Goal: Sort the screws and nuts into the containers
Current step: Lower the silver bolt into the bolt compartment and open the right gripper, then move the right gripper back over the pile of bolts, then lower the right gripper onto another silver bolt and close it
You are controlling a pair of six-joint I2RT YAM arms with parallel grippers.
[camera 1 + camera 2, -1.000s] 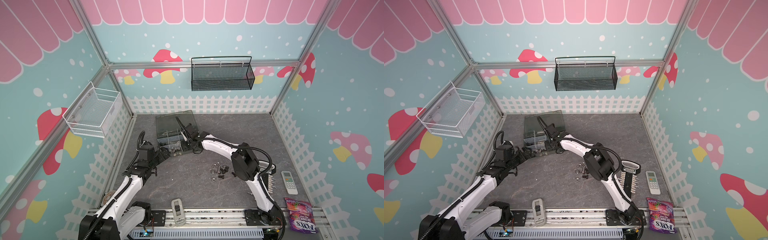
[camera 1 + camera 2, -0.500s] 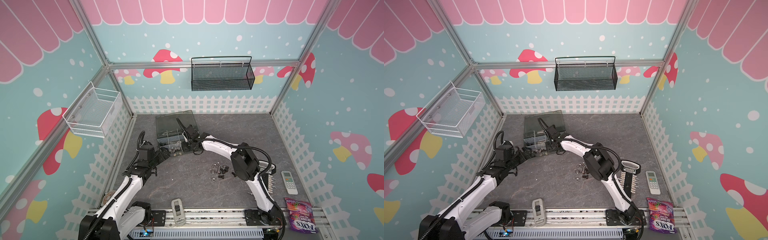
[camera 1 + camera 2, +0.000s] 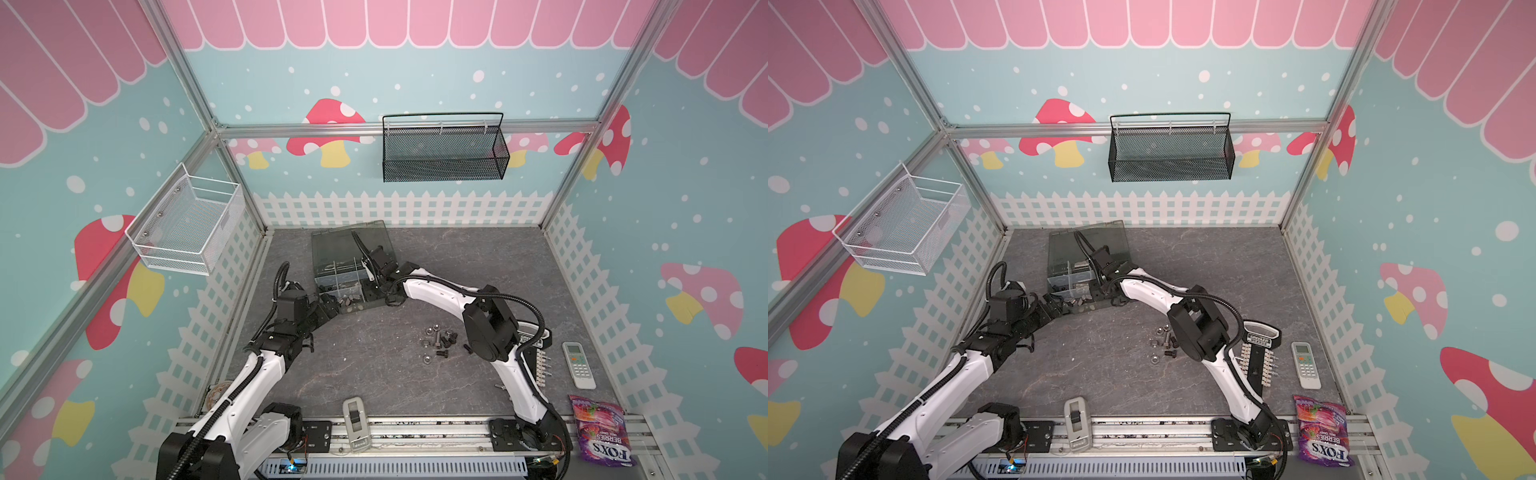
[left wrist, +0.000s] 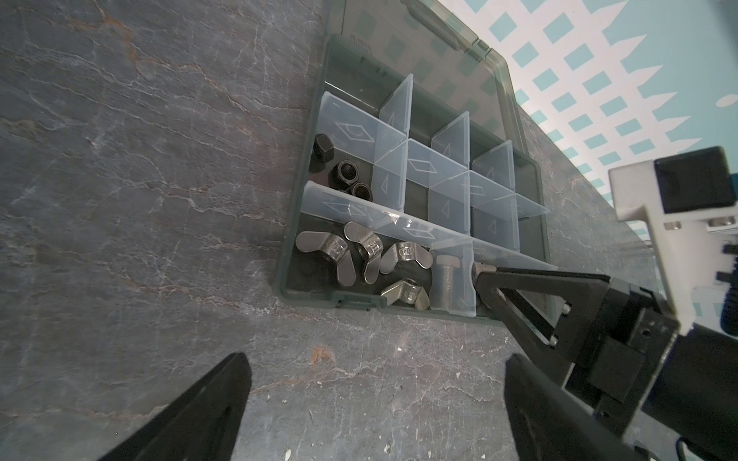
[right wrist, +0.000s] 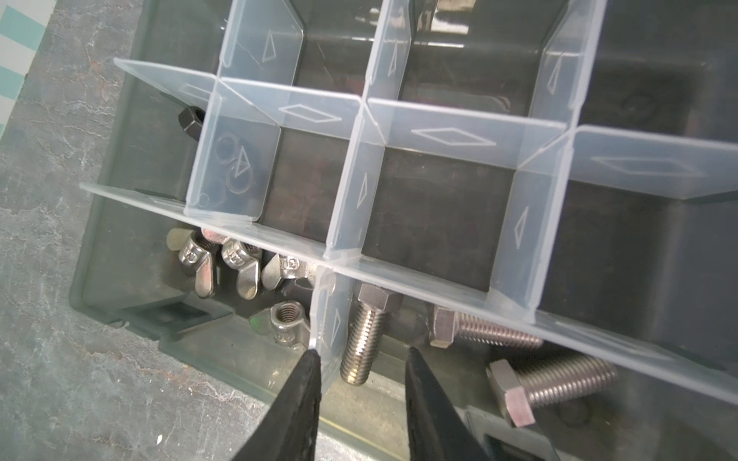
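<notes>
The dark grey organizer box (image 3: 318,266) stands open on the table, its containers split by pale dividers (image 5: 451,135). My right gripper (image 5: 362,352) hovers open over a front compartment. A silver screw (image 5: 365,331) lies loose there just past its tips, with two more silver screws (image 5: 485,329) beside it. Silver wing nuts (image 4: 359,255) fill the neighbouring compartment and black nuts (image 4: 347,173) the one behind. My left gripper (image 4: 377,359) is wide open and empty above the table by the box's front. Loose screws and nuts (image 3: 440,338) lie in a pile at mid-table.
The box's smoky lid (image 3: 353,241) stands up behind it. A white terminal strip (image 3: 540,365), a remote (image 3: 578,365) and a candy bag (image 3: 600,432) lie at the right. A black mesh basket (image 3: 442,153) and a white wire basket (image 3: 187,226) hang on the walls.
The right gripper's jaws have parted over the box's front compartment. Both arms stay about where they were.
</notes>
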